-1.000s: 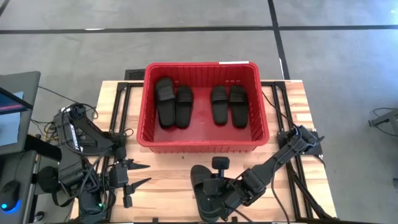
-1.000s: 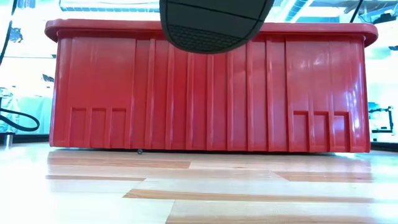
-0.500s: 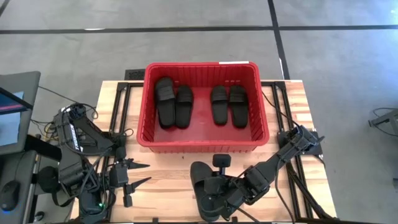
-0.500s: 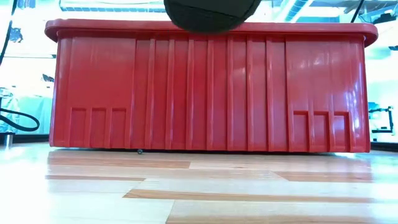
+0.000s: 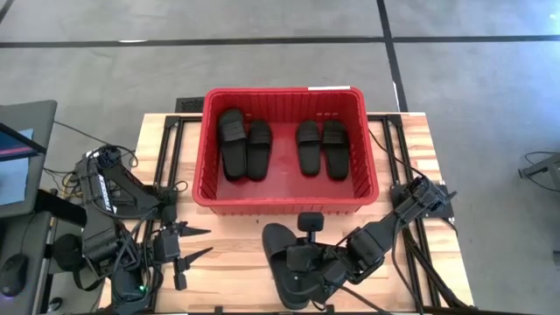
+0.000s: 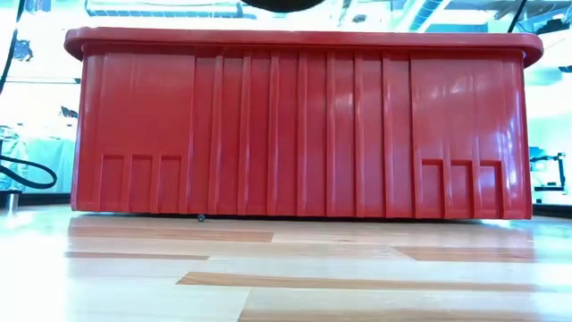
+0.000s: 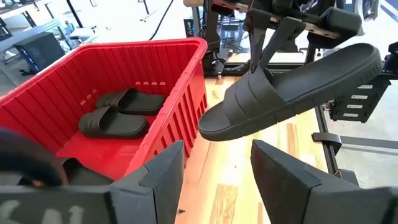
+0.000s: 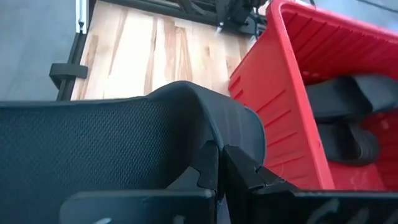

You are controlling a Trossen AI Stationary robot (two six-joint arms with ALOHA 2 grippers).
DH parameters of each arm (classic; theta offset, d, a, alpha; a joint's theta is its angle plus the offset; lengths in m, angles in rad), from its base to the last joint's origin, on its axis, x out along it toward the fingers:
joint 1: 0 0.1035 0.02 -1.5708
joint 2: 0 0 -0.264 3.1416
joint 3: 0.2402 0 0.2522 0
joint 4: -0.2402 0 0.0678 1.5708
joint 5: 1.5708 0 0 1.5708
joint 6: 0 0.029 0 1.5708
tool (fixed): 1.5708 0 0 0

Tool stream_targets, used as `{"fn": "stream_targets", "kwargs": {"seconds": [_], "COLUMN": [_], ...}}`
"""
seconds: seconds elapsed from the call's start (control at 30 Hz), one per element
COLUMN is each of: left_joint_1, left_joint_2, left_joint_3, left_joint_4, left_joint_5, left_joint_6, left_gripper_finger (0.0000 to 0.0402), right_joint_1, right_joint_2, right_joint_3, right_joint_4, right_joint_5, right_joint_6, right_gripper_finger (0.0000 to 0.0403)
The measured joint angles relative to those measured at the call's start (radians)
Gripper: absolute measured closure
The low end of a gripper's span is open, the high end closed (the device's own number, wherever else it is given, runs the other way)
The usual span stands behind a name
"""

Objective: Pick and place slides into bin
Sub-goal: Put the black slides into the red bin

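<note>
The right gripper (image 5: 302, 262) has its fingers pinched tight on the strap of a black slide (image 7: 292, 90), holding it in the air above the wooden surface (image 5: 236, 236), just in front of the red bin's (image 5: 284, 203) near wall. A second ago the sole hung into the top of the low view; now only a dark sliver (image 6: 284, 4) of it shows there, so the slide has risen. From above, its toe has crept a little nearer the bin. The right arm reaches in from the surface's right edge, elbow bent, forearm angled toward the middle. Four slides (image 5: 247, 144) lie in two pairs on the bin floor. The left gripper (image 5: 199, 244) waits at the left front with its fingers (image 7: 283, 180) spread, unchanged.
</note>
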Motion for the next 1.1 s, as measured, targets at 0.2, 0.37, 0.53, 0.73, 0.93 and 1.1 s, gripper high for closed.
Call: {"fn": "stream_targets", "kwargs": {"seconds": [0.2, 0.37, 0.53, 0.73, 0.93, 1.1], "left_joint_1": [0.0, 0.0, 0.0, 0.0, 0.0, 0.0], "left_joint_2": [0.0, 0.0, 0.0, 0.0, 0.0, 0.0], "left_joint_3": [0.0, 0.0, 0.0, 0.0, 0.0, 0.0], "left_joint_4": [0.0, 0.0, 0.0, 0.0, 0.0, 0.0], "left_joint_5": [-0.004, -0.009, -0.017, -0.018, -0.018, -0.018], "left_joint_6": [0.0, 0.0, 0.001, 0.001, 0.0, 0.0], "left_gripper_finger": [0.0226, 0.0226, 0.0226, 0.0226, 0.0226, 0.0226], "right_joint_1": [-0.006, -0.013, -0.032, -0.067, -0.133, -0.214], "right_joint_2": [0.0, 0.0, 0.0, 0.0, 0.0, -0.002], "right_joint_3": [0.038, 0.07, 0.098, 0.139, 0.189, 0.199], "right_joint_4": [-0.02, -0.054, -0.081, -0.113, -0.138, -0.142], "right_joint_5": [0.013, 0.049, 0.067, 0.109, 0.131, 0.132], "right_joint_6": [-0.028, -0.053, -0.08, -0.126, -0.203, -0.269], "right_gripper_finger": [0.0403, 0.0403, 0.0403, 0.0403, 0.0403, 0.0403]}}
